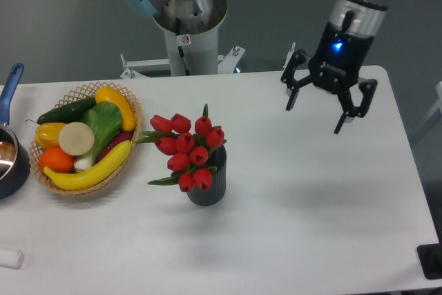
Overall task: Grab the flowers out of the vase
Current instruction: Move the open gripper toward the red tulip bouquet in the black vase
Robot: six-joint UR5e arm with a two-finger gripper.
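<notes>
A bunch of red tulip flowers [185, 149] with green leaves stands in the dark ribbed vase [208, 188] near the middle of the white table. My gripper [315, 118] hangs open in the air to the upper right of the bunch, well apart from it, with nothing between its black fingers [291, 94].
A wicker basket [128, 150] of fruit and vegetables sits left of the vase. A dark saucepan [10, 164] with a blue handle lies at the left edge. The robot base [185, 29] stands behind the table. A small white object [10, 258] lies at the front left.
</notes>
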